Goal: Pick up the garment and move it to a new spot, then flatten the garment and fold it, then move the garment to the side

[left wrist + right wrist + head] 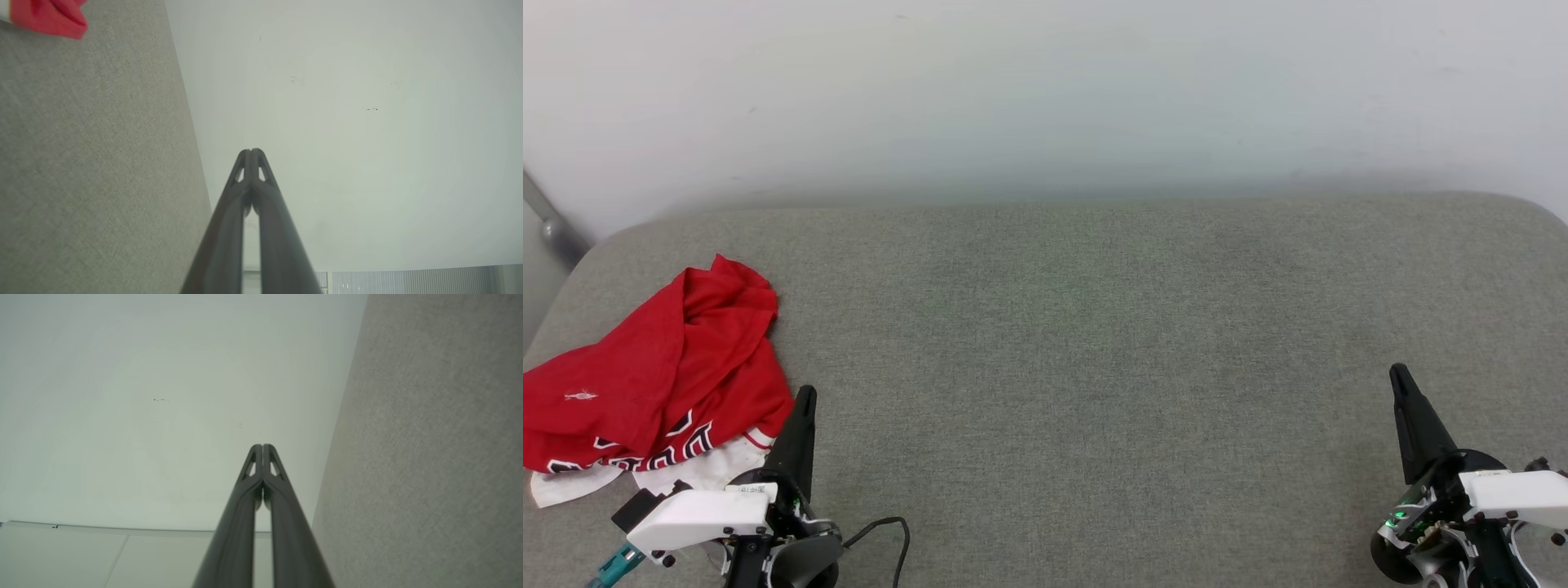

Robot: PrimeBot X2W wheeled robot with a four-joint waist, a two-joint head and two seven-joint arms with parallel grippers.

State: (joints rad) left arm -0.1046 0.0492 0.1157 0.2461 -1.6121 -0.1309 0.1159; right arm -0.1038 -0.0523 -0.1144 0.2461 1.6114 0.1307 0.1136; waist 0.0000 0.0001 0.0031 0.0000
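The garment [662,367] is lying in a crumpled heap, its red cloth bunched over itself. A white sleeve and part of the black lettering are peeking out along its near side, and a small white logo is showing on its left fold. It is resting on the grey cushioned surface [1094,367], and nothing is gripping it. By the look of it, no step of the task is done yet: the pick-up, the move to a new spot, the flattening, the folding and the final shift aside all appear to be waiting. Just beside the garment's near right corner, the left gripper [805,394] is pointing away from the robot with its two dark fingers pressed together on nothing; whether it is brushing the cloth I cannot tell. Far to the garment's right, well apart from it, the right gripper [1398,372] is likewise pinched closed and empty. The garment is sitting close to the surface's rounded left corner, so room is running out on that side. Beyond the garment the surface is ending at a pale wall [1045,98]. To its right a wide bare stretch is offering ample space for spreading and folding.
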